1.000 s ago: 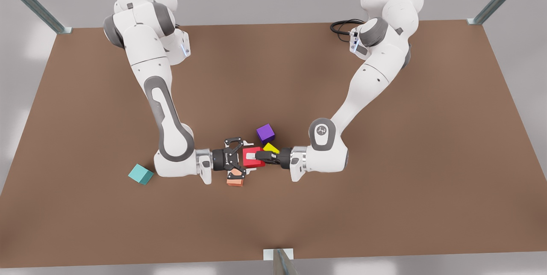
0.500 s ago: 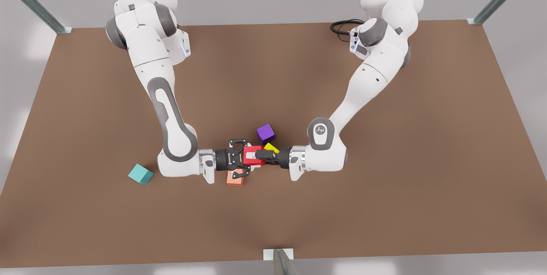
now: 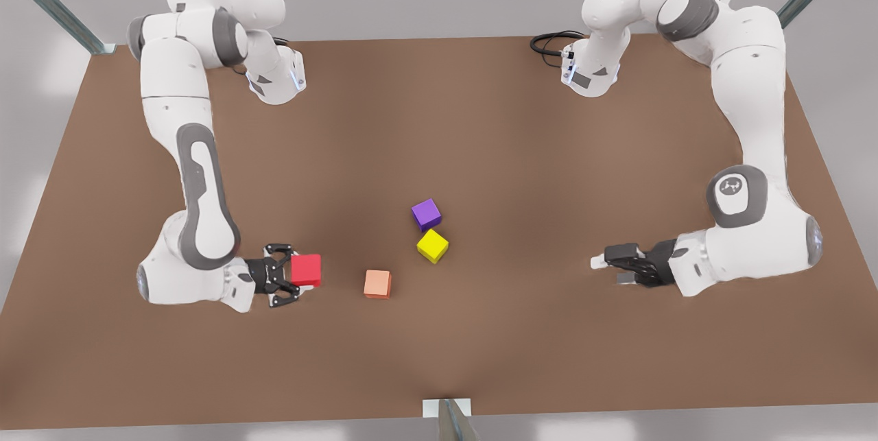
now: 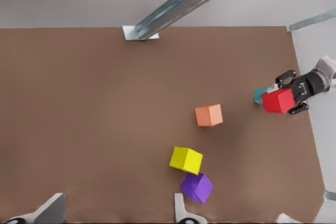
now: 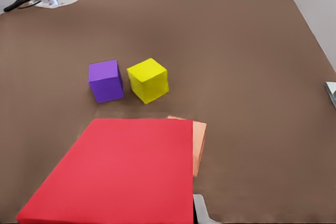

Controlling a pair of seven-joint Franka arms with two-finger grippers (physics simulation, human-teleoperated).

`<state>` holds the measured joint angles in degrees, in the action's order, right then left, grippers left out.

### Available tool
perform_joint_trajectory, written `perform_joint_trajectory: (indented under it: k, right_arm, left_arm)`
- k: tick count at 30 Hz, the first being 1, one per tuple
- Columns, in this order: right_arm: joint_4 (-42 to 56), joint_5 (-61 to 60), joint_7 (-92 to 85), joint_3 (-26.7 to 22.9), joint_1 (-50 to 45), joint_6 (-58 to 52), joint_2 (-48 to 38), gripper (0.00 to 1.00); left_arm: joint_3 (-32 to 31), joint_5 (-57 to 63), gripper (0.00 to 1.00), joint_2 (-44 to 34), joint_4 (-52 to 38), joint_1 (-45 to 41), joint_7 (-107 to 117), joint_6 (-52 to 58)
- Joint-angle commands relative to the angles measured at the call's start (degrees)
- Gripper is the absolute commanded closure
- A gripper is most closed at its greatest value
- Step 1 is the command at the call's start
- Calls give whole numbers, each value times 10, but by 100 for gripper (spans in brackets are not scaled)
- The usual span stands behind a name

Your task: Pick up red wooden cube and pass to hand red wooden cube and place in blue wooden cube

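In the front view, the right gripper (image 3: 293,275), the linkage-frame hand, is clamping the red wooden cube (image 3: 306,269) at the front view's left, while the left gripper (image 3: 612,267) is waiting with fingers apart at the front view's right. In the left wrist view, the blue wooden cube (image 4: 259,95) is sitting directly behind the red one. In the right wrist view, the target is out of view, so an off-centre release would likely topple the stack.

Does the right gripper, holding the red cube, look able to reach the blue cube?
Probably yes: the right gripper holds the red wooden cube a short way from the blue wooden cube, which is beneath the wrist.
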<state>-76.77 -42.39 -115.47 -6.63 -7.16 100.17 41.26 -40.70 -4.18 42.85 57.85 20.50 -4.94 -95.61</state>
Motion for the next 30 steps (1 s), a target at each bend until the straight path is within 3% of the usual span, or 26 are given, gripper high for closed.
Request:
perform_joint_trajectory:
  k: [1, 2, 3, 4, 6, 18, 30]
  right_arm:
    - [11, 221, 102, -16, 2, -51, -4, 52]
    - [19, 300, 153, -39, 0, -46, -2, 52]
    - [19, 339, 181, -51, 0, -38, 0, 52]
    - [17, 378, 204, -61, 1, -18, -1, 52]
    - [12, 408, 233, -74, 1, -3, -1, 52]
    - [-71, 478, 302, -83, -13, 164, -15, 52]
    - [-107, 467, 314, -79, -28, 195, -14, 52]
  left_arm:
    - [-3, 227, 0, -29, -6, 24, 145, 257]
    - [31, 195, 0, -77, 9, 37, 136, 239]
    - [250, 80, 0, -224, 174, -81, 115, 121]
    - [401, 39, 0, -326, 300, -203, 82, 67]
    - [397, 41, 0, -299, 257, -204, 61, 133]
    - [379, 42, 0, -293, 247, -201, 59, 131]
    - [379, 43, 0, -286, 247, -201, 58, 130]
